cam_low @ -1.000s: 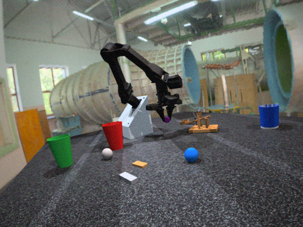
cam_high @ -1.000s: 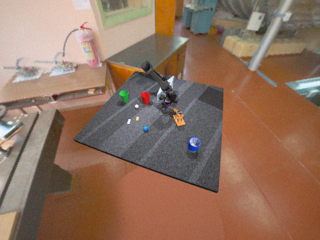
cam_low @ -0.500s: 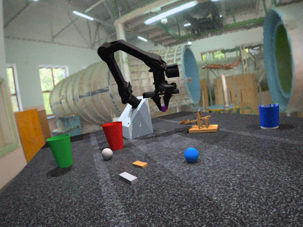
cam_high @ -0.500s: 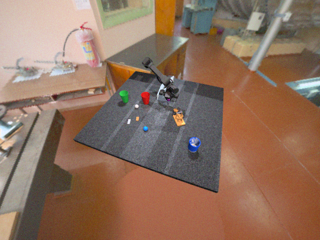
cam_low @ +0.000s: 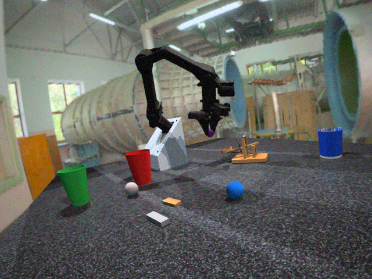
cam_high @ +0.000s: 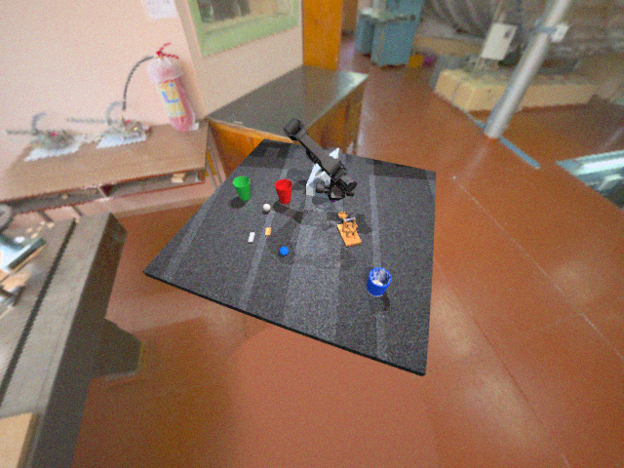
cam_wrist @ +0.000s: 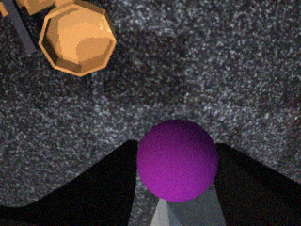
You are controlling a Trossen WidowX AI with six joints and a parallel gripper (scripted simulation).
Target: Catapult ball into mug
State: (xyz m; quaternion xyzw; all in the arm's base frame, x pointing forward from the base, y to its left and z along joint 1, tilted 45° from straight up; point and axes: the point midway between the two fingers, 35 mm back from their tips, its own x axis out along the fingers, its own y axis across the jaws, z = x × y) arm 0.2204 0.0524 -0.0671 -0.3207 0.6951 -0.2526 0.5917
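My gripper (cam_low: pixel 211 132) (cam_wrist: pixel 175 153) is shut on a purple ball (cam_low: pixel 210 133) (cam_wrist: pixel 178 161) and holds it in the air, pointing down, above the table on the robot-base side of the catapult. The orange wooden catapult (cam_high: pixel 349 234) (cam_low: pixel 250 158) stands on the table. Its cup (cam_low: pixel 226 150) (cam_wrist: pixel 79 41) points toward the robot's side, and in the wrist view it is at the upper left, empty, beside the held ball. The blue mug (cam_high: pixel 377 283) (cam_low: pixel 330 143) stands upright beyond the catapult's other end.
A red cup (cam_high: pixel 284 191) (cam_low: pixel 140 168) and a green cup (cam_high: pixel 243 188) (cam_low: pixel 75 186) stand left of the robot base. A white ball (cam_high: pixel 266 207) (cam_low: pixel 131 189), a blue ball (cam_high: pixel 284 251) (cam_low: pixel 235 190), an orange block (cam_low: pixel 171 201) and a grey block (cam_low: pixel 157 218) lie on the table.
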